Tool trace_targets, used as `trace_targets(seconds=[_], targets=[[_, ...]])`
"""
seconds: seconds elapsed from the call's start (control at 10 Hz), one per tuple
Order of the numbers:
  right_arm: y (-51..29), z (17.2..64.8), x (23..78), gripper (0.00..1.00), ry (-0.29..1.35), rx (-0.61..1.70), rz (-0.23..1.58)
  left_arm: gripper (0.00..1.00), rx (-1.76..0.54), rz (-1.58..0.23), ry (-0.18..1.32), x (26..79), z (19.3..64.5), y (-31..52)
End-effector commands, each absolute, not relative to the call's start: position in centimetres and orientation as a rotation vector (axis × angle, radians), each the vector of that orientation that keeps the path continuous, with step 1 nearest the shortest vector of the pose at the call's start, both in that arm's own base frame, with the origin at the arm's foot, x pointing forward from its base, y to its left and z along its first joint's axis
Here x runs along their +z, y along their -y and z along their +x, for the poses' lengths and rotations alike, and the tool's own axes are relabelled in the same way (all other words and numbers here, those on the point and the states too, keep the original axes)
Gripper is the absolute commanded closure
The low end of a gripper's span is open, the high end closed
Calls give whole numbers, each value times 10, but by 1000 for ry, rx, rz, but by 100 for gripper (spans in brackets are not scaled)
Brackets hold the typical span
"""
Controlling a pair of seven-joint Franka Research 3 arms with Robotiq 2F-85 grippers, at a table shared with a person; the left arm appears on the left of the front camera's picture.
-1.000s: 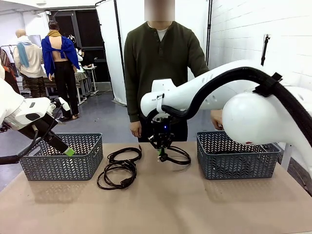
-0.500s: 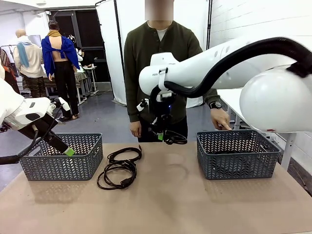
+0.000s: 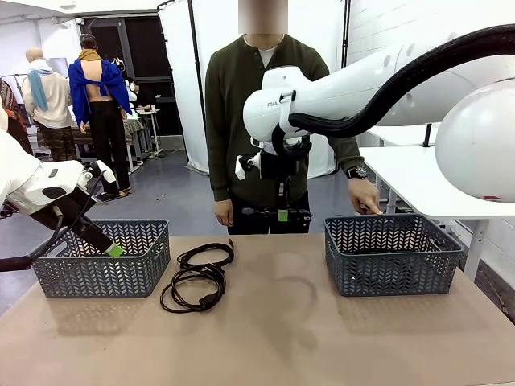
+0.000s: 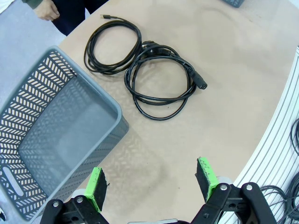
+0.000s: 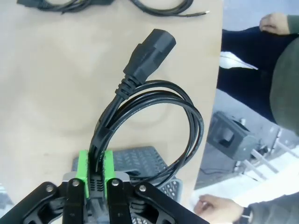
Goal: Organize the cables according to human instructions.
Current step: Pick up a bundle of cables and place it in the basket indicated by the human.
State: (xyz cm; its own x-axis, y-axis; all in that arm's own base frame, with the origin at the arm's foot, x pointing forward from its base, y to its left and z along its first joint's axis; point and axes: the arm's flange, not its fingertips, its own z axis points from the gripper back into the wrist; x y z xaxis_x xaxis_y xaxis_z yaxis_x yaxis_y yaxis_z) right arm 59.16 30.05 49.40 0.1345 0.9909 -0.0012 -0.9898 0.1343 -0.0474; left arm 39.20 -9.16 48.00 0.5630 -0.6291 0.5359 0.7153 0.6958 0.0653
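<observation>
On the bare tan counter (image 3: 322, 338), left of middle, two loose black cables (image 3: 193, 288), coiled and touching each other. Just left of them a grey basket (image 3: 100, 269), with the left pincer (image 4: 152, 179) spread wide and empty close by it. At right, a second grey basket (image 3: 390, 257). High over the counter's far middle, the right pincer (image 5: 96, 163) pinching a third cable (image 5: 154, 107), loop and plug hanging clear of the counter. Behind, the person (image 3: 257, 96), one hand (image 3: 364, 197) at the right basket's far rim.

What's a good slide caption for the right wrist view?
Right gripper clamped on a coiled black cable above the table.
</observation>
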Motion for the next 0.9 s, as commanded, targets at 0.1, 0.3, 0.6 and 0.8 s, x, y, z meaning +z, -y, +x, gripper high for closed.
trace_targets(seconds=[0.1, 0.3, 0.6, 0.8], targets=[[-305, 596, 494, 100, 41, 1404, -23, 0, -787, -185, 563, 480, 393, 90], [-305, 596, 494, 100, 41, 1404, -23, 0, -787, -185, 563, 480, 393, 90], [-304, 593, 491, 100, 34, 1423, -30, 0, -787, -185, 563, 480, 393, 90], [-302, 584, 506, 100, 80, 1499, -76, 0, -787, -185, 563, 480, 393, 90]])
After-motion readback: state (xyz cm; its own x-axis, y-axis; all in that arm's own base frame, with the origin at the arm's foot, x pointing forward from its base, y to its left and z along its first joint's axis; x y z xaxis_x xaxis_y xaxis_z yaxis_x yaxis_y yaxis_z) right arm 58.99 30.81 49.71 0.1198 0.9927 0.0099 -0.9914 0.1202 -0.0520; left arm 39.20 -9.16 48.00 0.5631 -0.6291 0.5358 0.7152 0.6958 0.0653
